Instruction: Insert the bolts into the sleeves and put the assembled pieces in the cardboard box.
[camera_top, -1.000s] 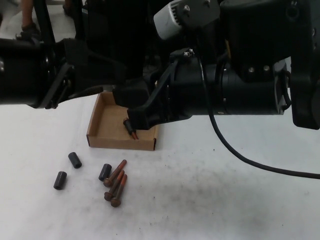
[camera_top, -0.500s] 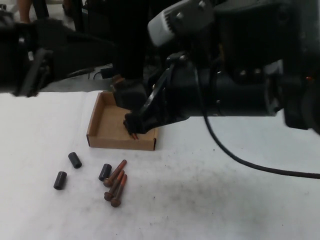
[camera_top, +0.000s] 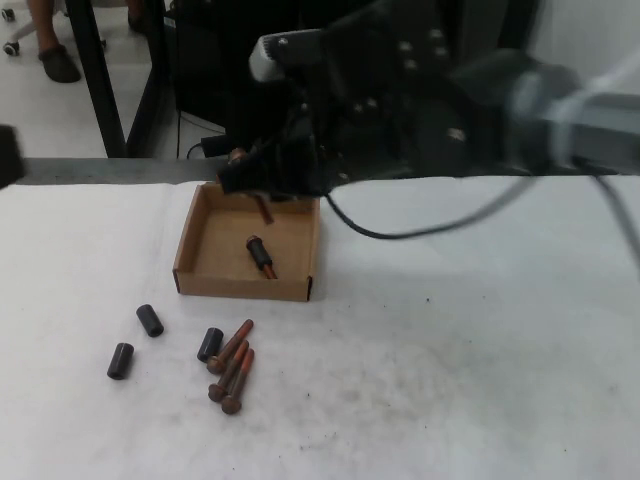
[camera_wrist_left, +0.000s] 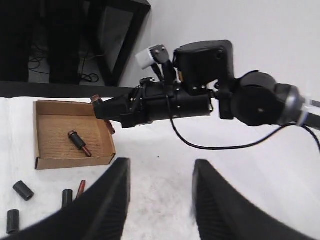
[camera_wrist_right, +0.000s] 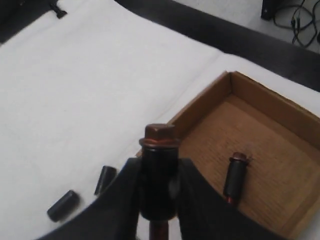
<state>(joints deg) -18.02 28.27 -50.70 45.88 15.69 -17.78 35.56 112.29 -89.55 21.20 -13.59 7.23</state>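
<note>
White bench stretches wide beside the cardboard box, its far edge just behind the box. Right gripper clamps an assembled piece above the box's far wall; left gripper fingers stand wide apart.

Tally of five kinds of thing.

One cardboard box. Three loose sleeves lie in front of the box, toward its left corner. Three loose bolts lie side by side in front of the box, just right of the nearest sleeve. Two bolt-in-sleeve sets: one assembled piece lies inside the box, and a second assembled piece is over the box's back edge, clamped between the fingers of the right gripper. There are two grippers in all, the left gripper with its fingers spread apart.
</note>
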